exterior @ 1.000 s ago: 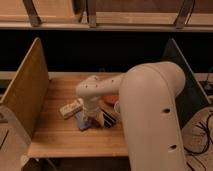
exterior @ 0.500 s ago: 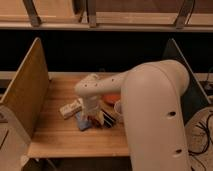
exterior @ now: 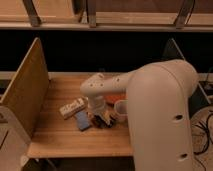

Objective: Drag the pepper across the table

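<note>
Slight visible change: pincer a little further right, wide open, low over table.

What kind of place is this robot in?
Probably a robot test lab: a wooden table fenced by upright side boards, cables on the floor, and the gripper low over the table beside a blue pad.

The gripper hangs low over the table. Just left of the jaws lies 1 flat pad, with a carton behind it. A cup stands just right, a plate behind.
</note>
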